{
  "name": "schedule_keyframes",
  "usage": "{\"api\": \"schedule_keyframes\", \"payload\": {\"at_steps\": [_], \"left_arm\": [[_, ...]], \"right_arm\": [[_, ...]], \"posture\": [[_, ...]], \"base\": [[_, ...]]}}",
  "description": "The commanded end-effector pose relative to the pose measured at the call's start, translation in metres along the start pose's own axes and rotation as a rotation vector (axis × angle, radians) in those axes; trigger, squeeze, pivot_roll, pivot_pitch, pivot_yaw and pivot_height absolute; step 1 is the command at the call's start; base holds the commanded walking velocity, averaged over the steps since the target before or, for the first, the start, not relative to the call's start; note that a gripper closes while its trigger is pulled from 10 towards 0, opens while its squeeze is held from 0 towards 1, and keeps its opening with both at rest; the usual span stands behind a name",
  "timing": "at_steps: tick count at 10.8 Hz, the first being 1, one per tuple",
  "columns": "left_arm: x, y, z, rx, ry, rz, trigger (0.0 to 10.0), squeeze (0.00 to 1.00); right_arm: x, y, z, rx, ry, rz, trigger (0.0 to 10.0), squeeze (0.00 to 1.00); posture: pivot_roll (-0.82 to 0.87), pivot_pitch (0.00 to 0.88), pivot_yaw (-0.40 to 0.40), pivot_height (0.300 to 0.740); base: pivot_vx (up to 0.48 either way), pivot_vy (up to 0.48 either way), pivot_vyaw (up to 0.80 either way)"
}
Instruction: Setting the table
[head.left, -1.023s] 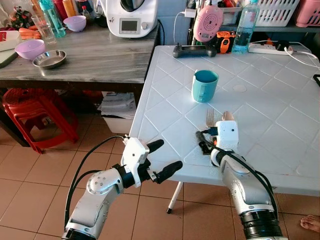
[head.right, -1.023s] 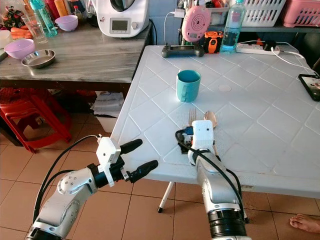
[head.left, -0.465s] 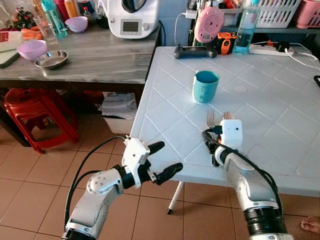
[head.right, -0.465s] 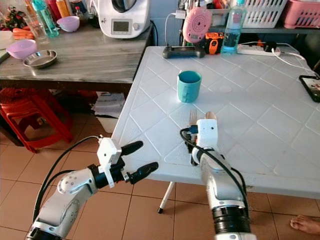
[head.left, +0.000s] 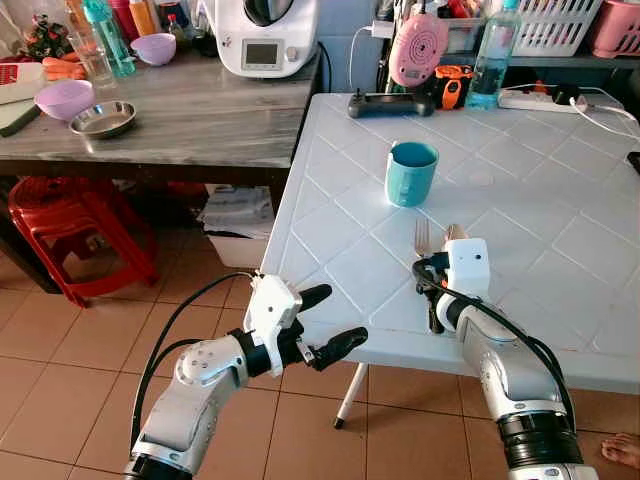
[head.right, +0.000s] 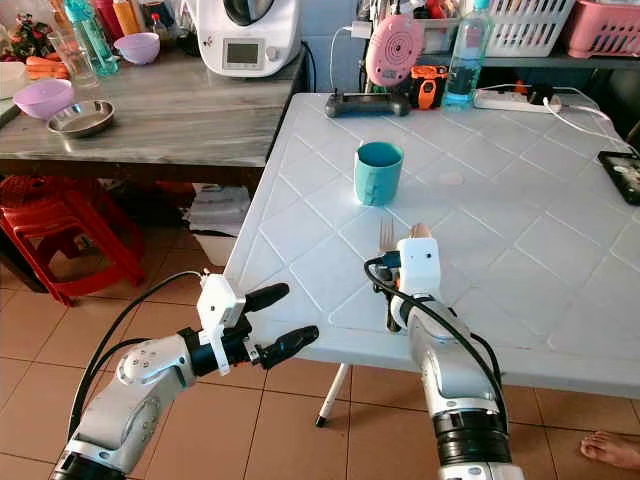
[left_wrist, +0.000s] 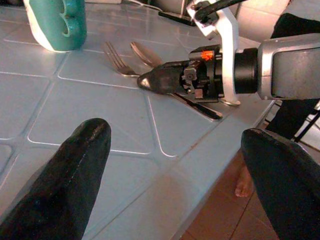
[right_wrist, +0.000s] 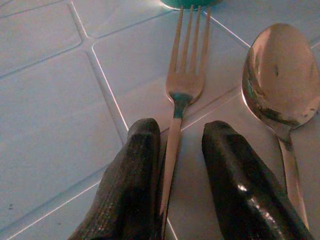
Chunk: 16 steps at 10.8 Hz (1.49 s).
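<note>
A fork (right_wrist: 186, 75) and a spoon (right_wrist: 280, 75) lie side by side on the white table (head.left: 340, 260), just in front of a teal cup (head.left: 411, 172). My right gripper (right_wrist: 180, 131) rests low over the handles near the table's front edge. It is open, and the fork's thin handle lies between its two fingers, close to one of them. The spoon lies just outside the other finger. My left gripper (head.left: 340, 314) is held open just off the table's front left corner with nothing between its fingers.
A wooden counter (head.left: 200, 110) to the left carries bowls, bottles and a white kitchen machine (head.left: 262, 35). Red stools (head.left: 70, 225) stand under it. At the table's far edge are a black controller (head.left: 385, 101), a water bottle (head.left: 493, 50) and a power strip (head.left: 540, 97). A person's foot (head.left: 625, 447) is at the lower right.
My right wrist has drifted slightly to the right over the cutlery. The fork, spoon and cup lie where they were. The left arm has hardly moved.
</note>
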<state>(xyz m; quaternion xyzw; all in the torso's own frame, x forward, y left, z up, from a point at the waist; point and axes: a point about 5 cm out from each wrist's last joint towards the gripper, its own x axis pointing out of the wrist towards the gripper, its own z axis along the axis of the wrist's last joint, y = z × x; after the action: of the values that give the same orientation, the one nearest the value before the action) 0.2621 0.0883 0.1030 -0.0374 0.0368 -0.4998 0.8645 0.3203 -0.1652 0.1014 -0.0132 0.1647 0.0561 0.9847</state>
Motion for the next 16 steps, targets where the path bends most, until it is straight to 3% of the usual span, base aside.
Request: {"api": "schedule_keyframes", "payload": {"at_steps": [1, 4, 9, 11, 13, 14, 15, 16], "left_arm": [[0.002, 0.000, 0.004, 0.010, -0.003, -0.016, 10.0, 0.00], [0.000, -0.002, 0.000, -0.002, 0.009, -0.028, 10.0, 0.00], [0.001, -0.002, 0.001, 0.007, 0.011, -0.023, 10.0, 0.00], [0.000, 0.005, 0.006, 0.030, -0.027, 0.072, 10.0, 0.00], [-0.002, 0.032, 0.013, 0.065, -0.065, 0.313, 10.0, 0.00], [-0.004, 0.041, 0.015, 0.080, -0.074, 0.400, 10.0, 0.00], [-0.006, 0.048, 0.016, 0.074, -0.082, 0.468, 10.0, 0.00], [-0.008, 0.053, 0.017, 0.059, -0.099, 0.532, 10.0, 0.00]], "right_arm": [[-0.001, 0.001, -0.031, 0.026, 0.150, 0.000, 0.0, 0.00], [-0.004, 0.009, -0.038, 0.065, 0.170, 0.040, 0.0, 0.00], [-0.003, 0.016, -0.029, 0.157, 0.116, 0.032, 0.0, 0.00], [-0.002, 0.015, -0.009, 0.189, 0.014, 0.008, 0.0, 0.00], [-0.011, 0.016, 0.015, 0.203, -0.116, -0.033, 0.0, 0.00], [-0.016, 0.018, 0.019, 0.191, -0.135, -0.039, 3.1, 0.00], [-0.022, 0.021, 0.026, 0.182, -0.184, -0.039, 10.0, 0.00], [-0.028, 0.024, 0.031, 0.168, -0.228, -0.045, 10.0, 0.00]], "posture": [[0.01, 0.080, 0.053, 0.740], [0.01, 0.077, 0.054, 0.740], [0.00, 0.075, 0.054, 0.740], [0.01, 0.071, 0.054, 0.740], [0.01, 0.071, 0.051, 0.740], [0.01, 0.071, 0.051, 0.740], [0.01, 0.071, 0.051, 0.740], [0.01, 0.061, 0.046, 0.740]], "base": [[0.000, 0.000, 0.00], [0.000, 0.000, 0.00], [0.000, 0.000, 0.00], [0.000, 0.000, 0.00], [0.000, 0.000, 0.00], [0.000, 0.000, 0.00], [0.000, 0.000, 0.00], [0.000, 0.000, 0.00]]}}
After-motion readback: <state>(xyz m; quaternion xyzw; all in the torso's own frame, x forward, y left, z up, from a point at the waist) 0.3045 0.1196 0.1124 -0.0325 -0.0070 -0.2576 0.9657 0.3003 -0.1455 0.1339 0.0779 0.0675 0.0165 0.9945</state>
